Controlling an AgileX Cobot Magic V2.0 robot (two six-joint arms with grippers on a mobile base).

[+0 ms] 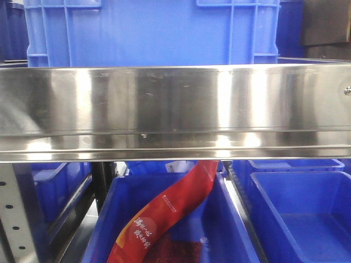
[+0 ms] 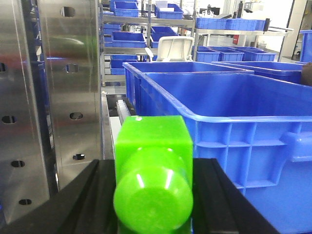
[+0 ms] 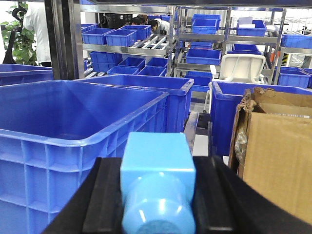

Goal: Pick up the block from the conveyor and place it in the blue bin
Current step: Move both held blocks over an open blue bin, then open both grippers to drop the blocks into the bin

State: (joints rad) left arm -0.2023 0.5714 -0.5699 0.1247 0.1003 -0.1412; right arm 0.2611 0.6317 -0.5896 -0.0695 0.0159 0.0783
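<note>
**Steel, cardboard and stock shelves around the work area**

A broad polished steel beam (image 1: 175, 109) runs straight across the front view, with bright reflections and a small screw head near its right end. Below it a red packet (image 1: 164, 219) with white lettering slants from upper right to lower left. A perforated steel post (image 1: 11, 219) stands at the lower left.

In the left wrist view, two perforated steel uprights (image 2: 68, 87) fill the left side. Metal racks (image 2: 146, 22) loaded with small crates (image 2: 126, 38) stand behind, near a white plastic seat (image 2: 174, 48).

In the right wrist view, a torn cardboard box (image 3: 278, 161) sits at the right. A potted plant (image 3: 19, 34) and a person in white (image 3: 36, 19) are at the far left.
</note>
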